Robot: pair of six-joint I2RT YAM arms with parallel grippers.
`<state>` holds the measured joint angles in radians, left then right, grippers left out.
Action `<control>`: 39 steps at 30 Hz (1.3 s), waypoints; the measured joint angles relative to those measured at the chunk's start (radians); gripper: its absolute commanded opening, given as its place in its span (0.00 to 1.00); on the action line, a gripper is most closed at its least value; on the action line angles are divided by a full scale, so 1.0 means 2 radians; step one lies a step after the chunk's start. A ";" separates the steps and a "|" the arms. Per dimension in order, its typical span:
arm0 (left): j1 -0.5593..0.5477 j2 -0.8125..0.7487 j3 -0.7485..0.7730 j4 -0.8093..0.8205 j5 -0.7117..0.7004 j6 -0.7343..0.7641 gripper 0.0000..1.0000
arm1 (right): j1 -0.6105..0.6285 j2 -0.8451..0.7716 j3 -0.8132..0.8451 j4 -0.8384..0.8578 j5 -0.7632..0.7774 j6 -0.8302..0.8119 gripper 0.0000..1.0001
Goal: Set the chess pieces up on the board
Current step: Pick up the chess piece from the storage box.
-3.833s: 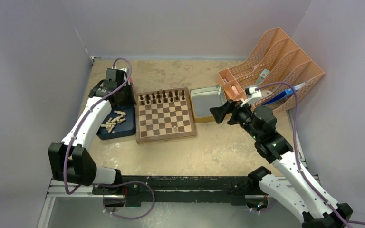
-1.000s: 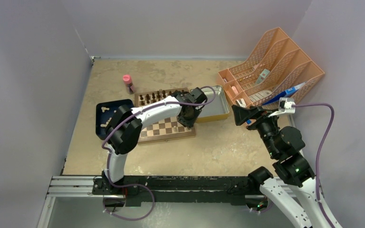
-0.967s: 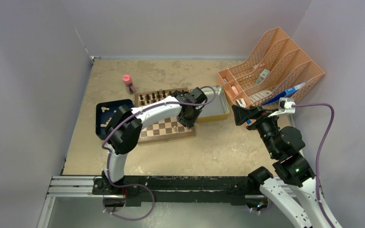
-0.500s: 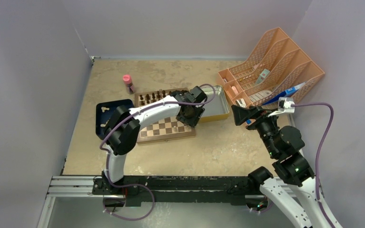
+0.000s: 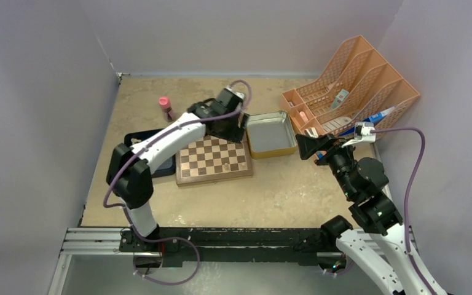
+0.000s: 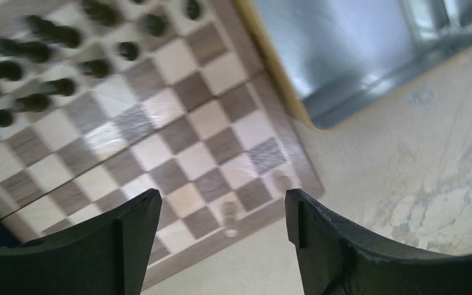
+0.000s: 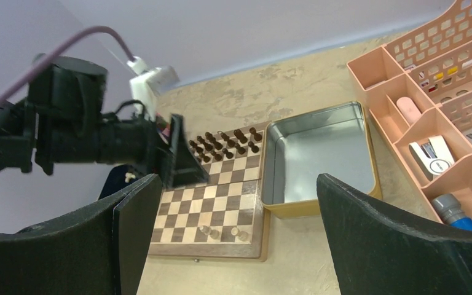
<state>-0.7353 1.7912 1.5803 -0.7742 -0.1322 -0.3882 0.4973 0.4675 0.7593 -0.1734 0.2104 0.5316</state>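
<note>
The board (image 5: pixel 212 160) lies mid-table. Dark chess pieces (image 7: pixel 227 140) fill its two far rows. Pale pieces (image 7: pixel 241 234) stand on the near row by the right corner, and one of them (image 6: pixel 230 215) shows blurred in the left wrist view. My left gripper (image 5: pixel 236 126) hangs over the board's far right part, open, with nothing between its fingers (image 6: pixel 129 239). My right gripper (image 5: pixel 304 147) hovers right of the tin, open and empty, looking at the board (image 7: pixel 184 212) and at the left gripper (image 7: pixel 181 161).
A metal tin (image 5: pixel 270 132) sits against the board's right side. A dark blue tray (image 5: pixel 136 144) with pale pieces lies left, partly under the left arm. A pink-capped bottle (image 5: pixel 165 107) stands behind it. An orange desk organiser (image 5: pixel 350 80) fills the back right.
My left gripper opened over the board's near right corner, then rose and pulled back toward the far rows. A pale piece stays on the near row. The right gripper shifted slightly right.
</note>
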 measured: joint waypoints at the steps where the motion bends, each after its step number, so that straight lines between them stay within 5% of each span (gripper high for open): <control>1: 0.019 -0.010 -0.006 0.004 0.008 -0.001 0.72 | 0.000 0.001 0.000 0.000 0.000 0.000 0.98; 5: 0.101 -0.054 -0.030 0.007 0.022 -0.007 0.55 | 0.000 0.002 0.000 0.004 -0.002 0.001 0.99; 15: 0.271 -0.175 -0.152 0.027 0.029 -0.100 0.45 | 0.000 0.006 0.000 0.017 -0.011 0.002 0.99; 21: 0.341 -0.183 -0.165 0.016 0.017 -0.153 0.41 | 0.000 0.008 0.000 0.019 -0.011 0.002 0.99; 28: 0.401 -0.149 -0.230 0.016 0.010 -0.180 0.38 | 0.000 0.009 -0.006 0.025 -0.012 0.004 0.98; 39: 0.415 -0.084 -0.250 0.026 0.007 -0.203 0.33 | 0.000 0.020 -0.006 0.028 -0.021 0.004 0.99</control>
<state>0.0948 1.6241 1.0798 -0.7227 -0.1181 -0.7933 0.4973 0.5068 0.7471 -0.1165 0.1684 0.5388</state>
